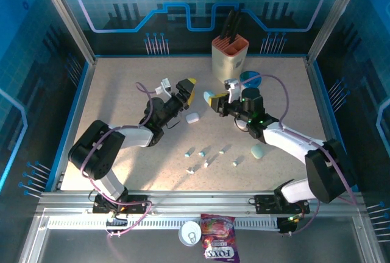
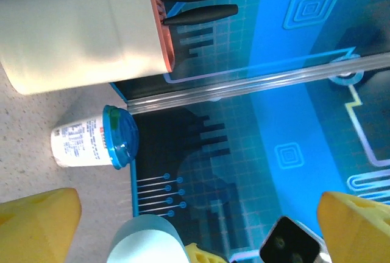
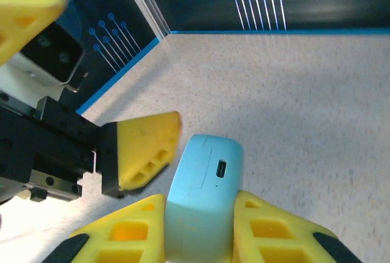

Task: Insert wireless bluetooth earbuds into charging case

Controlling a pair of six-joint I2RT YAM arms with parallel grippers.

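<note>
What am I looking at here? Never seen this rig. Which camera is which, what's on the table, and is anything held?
Two small robot arms are bolted side by side at the near edge, each ending in a yellow two-finger gripper. The top picture looks down from above and behind them. The other two pictures come from cameras on the wrists. The right gripper is clamped on a pale blue charging case. The left gripper faces it, jaws wide open, holding nothing. On the table lie a white case, a second pale blue case and several tiny earbuds scattered mid-table. A knife block and a blue-lidded cup stand at the back.
</note>
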